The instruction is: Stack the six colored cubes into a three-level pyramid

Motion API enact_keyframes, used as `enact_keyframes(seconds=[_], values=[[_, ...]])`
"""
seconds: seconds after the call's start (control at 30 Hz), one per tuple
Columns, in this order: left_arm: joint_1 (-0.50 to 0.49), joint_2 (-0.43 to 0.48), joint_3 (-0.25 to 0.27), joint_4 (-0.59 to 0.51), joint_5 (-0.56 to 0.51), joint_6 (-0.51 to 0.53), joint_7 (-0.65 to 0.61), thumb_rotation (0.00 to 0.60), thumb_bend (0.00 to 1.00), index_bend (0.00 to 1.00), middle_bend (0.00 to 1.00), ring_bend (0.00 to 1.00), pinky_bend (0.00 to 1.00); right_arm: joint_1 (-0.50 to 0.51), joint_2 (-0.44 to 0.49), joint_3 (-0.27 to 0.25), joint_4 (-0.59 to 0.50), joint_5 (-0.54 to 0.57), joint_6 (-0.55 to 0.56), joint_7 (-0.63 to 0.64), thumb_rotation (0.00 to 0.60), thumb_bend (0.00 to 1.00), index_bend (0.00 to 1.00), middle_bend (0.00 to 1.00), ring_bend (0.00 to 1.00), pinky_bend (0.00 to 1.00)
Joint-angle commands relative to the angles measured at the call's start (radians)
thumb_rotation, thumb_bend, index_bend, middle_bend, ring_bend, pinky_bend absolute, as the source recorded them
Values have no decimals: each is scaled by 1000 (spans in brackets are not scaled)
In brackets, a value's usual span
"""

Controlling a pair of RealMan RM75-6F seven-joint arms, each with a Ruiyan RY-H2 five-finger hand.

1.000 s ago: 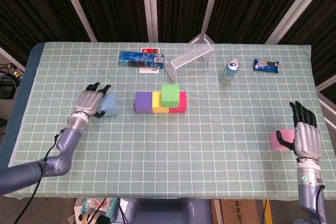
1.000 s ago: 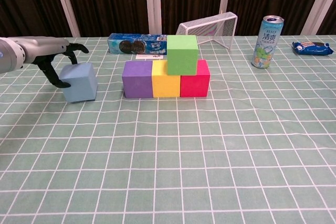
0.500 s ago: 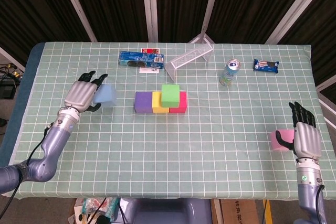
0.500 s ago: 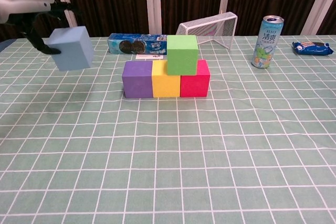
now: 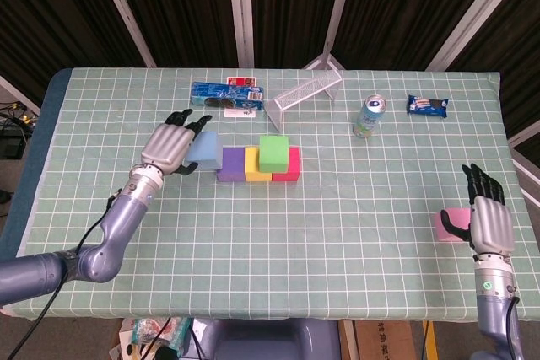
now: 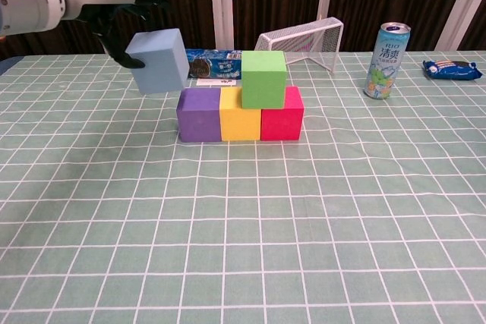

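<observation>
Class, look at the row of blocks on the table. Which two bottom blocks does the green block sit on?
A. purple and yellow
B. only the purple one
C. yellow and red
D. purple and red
C: the chest view shows the green block straddling the seam between the yellow block and the red block.

The left hand point(image 5: 171, 147) grips a blue cube point(image 5: 204, 147) just left of the purple cube point(image 5: 229, 163). Purple, yellow cube point(image 5: 252, 167) and red cube point(image 5: 290, 166) touch in a row, and a green cube point(image 5: 273, 153) sits on top over the yellow and red ones. Near the table's point(image 5: 337, 233) right edge, the right hand point(image 5: 488, 223) rests beside a pink cube point(image 5: 450, 225), fingers extended.
</observation>
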Motion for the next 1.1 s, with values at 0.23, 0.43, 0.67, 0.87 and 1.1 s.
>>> enact_keyframes(seconds=[0.23,0.43,0.67,0.87,1.1], values=[[-113,-65,-16,29,-163,16,118,600,420,24,289,14,97,-2,9,3,-3,16,-16,20,600,384,0,0,0,0],[-161,-88,-15,40,-235,30,167,600,420,24,290,14,97,-2,16,11,-2,37,-29,37,600,383,0,0,0,0],[-199,-122,-13,71,-273,44,192,600,420,24,291,14,97,0,21,12,-6,47,-43,44,600,384,0,0,0,0],[-215,-138,-6,91,-287,45,200,600,420,24,292,14,97,1,22,13,-5,52,-46,47,600,384,0,0,0,0],[-218,-152,1,113,-294,40,192,600,420,24,293,14,97,3,21,12,-7,56,-49,46,600,384,0,0,0,0]])
